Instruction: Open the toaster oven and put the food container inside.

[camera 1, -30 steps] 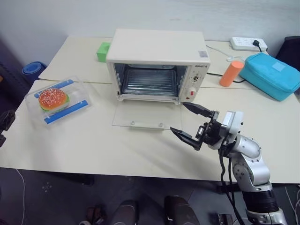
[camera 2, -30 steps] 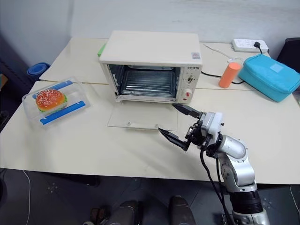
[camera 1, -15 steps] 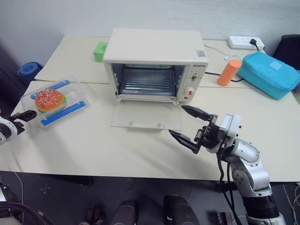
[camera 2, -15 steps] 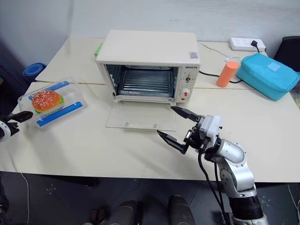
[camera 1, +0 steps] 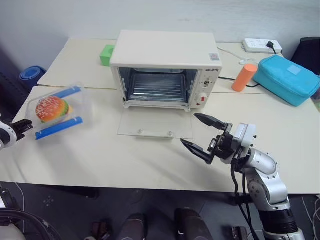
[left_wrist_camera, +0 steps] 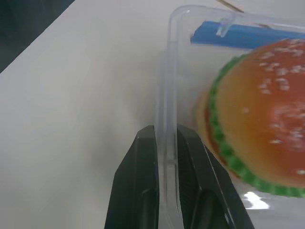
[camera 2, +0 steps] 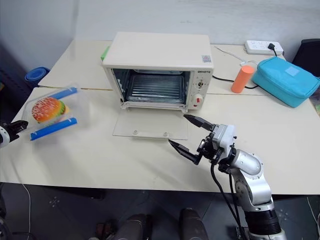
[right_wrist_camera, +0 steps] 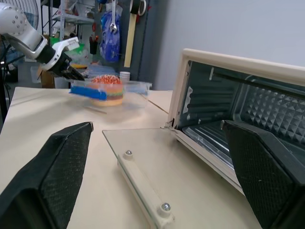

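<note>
The cream-white toaster oven point(camera 1: 165, 55) stands at the back middle of the table, its glass door point(camera 1: 156, 124) lying flat open in front of it. To its left the clear food container point(camera 1: 52, 112), with blue clips and a burger inside, is tipped up on the table. My left gripper point(camera 1: 24, 125) is at the table's left edge. In the left wrist view its fingers point(left_wrist_camera: 143, 162) are shut on the container's clear rim point(left_wrist_camera: 167, 95). My right gripper point(camera 1: 188, 128) hovers open just right of the door's front edge, holding nothing.
A teal fabric pouch point(camera 1: 287, 77), an orange cylinder point(camera 1: 246, 77) and a white power strip point(camera 1: 262, 46) with a cable sit at the back right. A green block point(camera 1: 106, 54) lies behind the oven's left side. Bare tabletop stretches between the container and the door.
My left gripper came in from the left edge and shut on the container's rim. The container has tipped up and shifted slightly. The right arm has stayed put.
</note>
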Action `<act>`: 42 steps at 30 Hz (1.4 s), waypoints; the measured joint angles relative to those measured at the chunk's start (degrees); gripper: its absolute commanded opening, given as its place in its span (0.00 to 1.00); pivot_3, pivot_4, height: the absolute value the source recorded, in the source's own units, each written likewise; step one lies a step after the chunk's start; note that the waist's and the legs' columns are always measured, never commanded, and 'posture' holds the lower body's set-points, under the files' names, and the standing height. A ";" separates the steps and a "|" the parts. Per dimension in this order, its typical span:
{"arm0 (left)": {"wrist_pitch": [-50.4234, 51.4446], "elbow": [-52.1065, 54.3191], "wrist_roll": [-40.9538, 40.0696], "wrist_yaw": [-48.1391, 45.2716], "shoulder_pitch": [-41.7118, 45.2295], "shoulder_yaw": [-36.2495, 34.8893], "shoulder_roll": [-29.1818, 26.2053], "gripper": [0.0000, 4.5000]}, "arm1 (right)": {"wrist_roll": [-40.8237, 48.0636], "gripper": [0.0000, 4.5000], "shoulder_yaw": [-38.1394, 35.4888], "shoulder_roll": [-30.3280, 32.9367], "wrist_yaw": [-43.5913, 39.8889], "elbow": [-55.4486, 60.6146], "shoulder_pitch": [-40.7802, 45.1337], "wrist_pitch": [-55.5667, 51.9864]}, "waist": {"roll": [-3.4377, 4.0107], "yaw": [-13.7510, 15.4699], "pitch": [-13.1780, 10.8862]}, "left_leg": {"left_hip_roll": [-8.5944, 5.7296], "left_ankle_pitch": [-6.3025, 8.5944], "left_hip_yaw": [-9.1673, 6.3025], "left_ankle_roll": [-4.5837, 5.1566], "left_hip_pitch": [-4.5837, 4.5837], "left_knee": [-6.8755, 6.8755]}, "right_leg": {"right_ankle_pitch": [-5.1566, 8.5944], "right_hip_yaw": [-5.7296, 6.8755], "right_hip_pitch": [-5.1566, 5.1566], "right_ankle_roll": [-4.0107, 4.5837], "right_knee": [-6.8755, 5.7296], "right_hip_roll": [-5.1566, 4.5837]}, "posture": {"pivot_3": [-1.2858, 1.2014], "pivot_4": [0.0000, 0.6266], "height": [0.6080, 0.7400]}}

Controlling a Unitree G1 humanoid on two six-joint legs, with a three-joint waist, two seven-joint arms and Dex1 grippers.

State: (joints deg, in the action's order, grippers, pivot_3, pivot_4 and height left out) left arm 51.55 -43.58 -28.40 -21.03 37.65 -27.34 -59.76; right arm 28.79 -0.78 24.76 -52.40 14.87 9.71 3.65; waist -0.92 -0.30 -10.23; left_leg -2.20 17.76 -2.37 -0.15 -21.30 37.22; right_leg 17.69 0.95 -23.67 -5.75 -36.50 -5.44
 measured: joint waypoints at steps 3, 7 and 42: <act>5.42 7.87 -1.02 -2.62 -2.54 -0.13 -1.64 0.04 | -0.03 1.00 -0.64 0.73 -0.64 -0.79 0.00 0.09 | -0.04 0.03 0.00 | -0.02 0.02 -0.01 0.03 -0.01 -0.01 | 0.00 -0.03 0.01 0.00 0.01 -0.04 | 0.52 0.24 1.00; 18.06 25.76 -5.45 -3.50 -7.18 -2.21 -1.80 0.04 | -0.04 1.00 -2.44 2.35 -1.63 -2.13 -0.27 0.20 | -0.04 0.11 -0.01 | -0.02 0.04 -0.02 0.07 -0.02 -0.01 | 0.00 -0.08 0.02 0.00 0.03 -0.06 | 0.52 0.24 1.00; 32.00 53.92 0.30 14.83 11.10 4.65 37.98 0.72 | -0.57 1.00 -6.52 4.38 4.88 2.48 -8.12 -1.38 | -0.04 0.27 -0.03 | -0.01 -0.10 0.03 -0.16 0.02 0.17 | 0.00 -0.04 0.02 -0.01 0.04 0.10 | 0.52 0.24 1.00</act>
State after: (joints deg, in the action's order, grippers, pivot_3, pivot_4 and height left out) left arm 83.55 10.34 -28.10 -6.20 48.75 -22.69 -21.78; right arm 28.22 -7.30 29.14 -47.53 17.35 1.59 2.27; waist -0.96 -0.02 -10.26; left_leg -2.20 17.66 -2.35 -0.31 -21.28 37.39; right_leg 17.69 0.91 -23.65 -5.76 -36.46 -5.35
